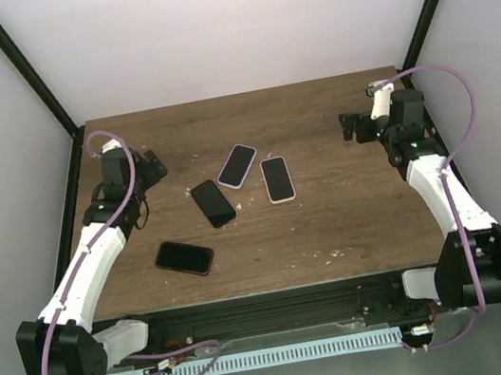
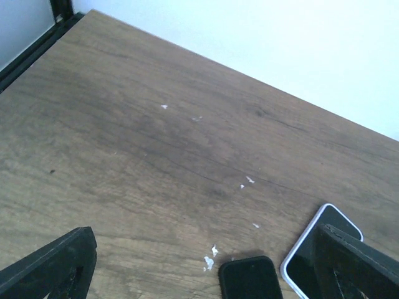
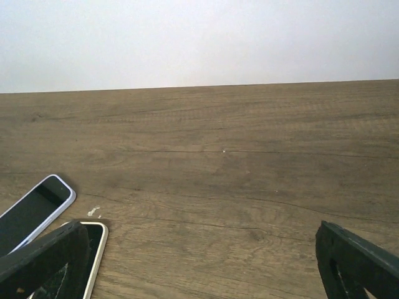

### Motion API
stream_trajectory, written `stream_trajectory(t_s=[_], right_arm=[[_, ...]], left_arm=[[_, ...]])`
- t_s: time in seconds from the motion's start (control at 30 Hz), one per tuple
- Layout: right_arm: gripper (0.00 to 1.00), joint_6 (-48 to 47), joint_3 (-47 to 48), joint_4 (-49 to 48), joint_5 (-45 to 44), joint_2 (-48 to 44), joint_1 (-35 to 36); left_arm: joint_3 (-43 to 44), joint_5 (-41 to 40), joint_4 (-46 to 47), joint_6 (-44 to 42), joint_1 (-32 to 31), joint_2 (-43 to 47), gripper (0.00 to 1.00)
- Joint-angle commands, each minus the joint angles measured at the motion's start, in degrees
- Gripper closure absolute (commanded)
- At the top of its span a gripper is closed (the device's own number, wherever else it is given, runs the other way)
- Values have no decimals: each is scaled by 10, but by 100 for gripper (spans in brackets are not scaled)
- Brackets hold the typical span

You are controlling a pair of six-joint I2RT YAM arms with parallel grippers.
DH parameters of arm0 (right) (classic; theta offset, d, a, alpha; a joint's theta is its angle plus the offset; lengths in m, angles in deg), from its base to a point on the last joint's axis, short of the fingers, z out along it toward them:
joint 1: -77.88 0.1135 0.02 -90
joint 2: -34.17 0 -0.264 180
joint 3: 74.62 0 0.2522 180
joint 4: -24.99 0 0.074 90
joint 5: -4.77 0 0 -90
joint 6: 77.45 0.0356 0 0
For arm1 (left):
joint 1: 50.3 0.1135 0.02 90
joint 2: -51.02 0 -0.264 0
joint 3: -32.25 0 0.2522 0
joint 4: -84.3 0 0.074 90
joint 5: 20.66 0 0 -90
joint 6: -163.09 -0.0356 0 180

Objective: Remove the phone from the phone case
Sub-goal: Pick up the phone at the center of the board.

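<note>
Several phones lie screen-up mid-table. One sits in a lavender-white case (image 1: 237, 166), one in a pale pink case (image 1: 276, 179). Two are all black, one in the middle (image 1: 213, 202) and one nearer the front left (image 1: 184, 257). I cannot tell whether the black ones have cases. My left gripper (image 1: 146, 169) hovers open at the far left, short of the phones. In the left wrist view the left gripper (image 2: 206, 274) frames the black phone's top (image 2: 249, 279) and the lavender-cased phone (image 2: 305, 258). My right gripper (image 1: 348, 126) hangs open at the far right, holding nothing.
Small white specks (image 2: 211, 256) dot the wooden table (image 1: 352, 219) near the phones. White walls and black frame posts (image 1: 31, 80) close in the back and sides. In the right wrist view the two cased phones (image 3: 37, 208) lie at the lower left.
</note>
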Motion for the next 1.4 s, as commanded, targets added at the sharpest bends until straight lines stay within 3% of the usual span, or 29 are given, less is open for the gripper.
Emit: stream_trajectory(t_s=[0.0, 0.2, 0.27, 0.37, 0.4, 0.47, 0.57, 0.73, 0.9, 1.37], right_arm=[[0, 7, 19, -2, 19, -2, -7], [0, -146, 9, 47, 110, 10, -6], [2, -186, 20, 87, 149, 24, -3], [5, -238, 27, 145, 177, 40, 26], [7, -257, 28, 168, 175, 46, 43], [8, -286, 25, 211, 172, 56, 72], [8, -308, 5, 260, 191, 69, 91], [8, -294, -28, 258, 157, 74, 93], [6, -262, -26, 236, 107, 78, 91], [2, -239, -10, 245, 118, 97, 51]], left_arm=[[33, -2, -18, -10, -17, -11, 5], [-40, 16, 49, -43, -34, 48, 0], [-87, 94, 97, -75, -31, 62, 1], [-100, 261, 90, -105, -36, 43, 20], [-86, 275, 67, -91, -45, 23, 23], [-48, 265, -2, -76, -90, -23, 26], [-3, 184, -71, -74, -195, -81, 24], [18, 180, -54, -30, -288, -176, 14], [74, 210, 4, 2, -300, -276, 10], [328, 245, 38, 20, -301, -576, 8]])
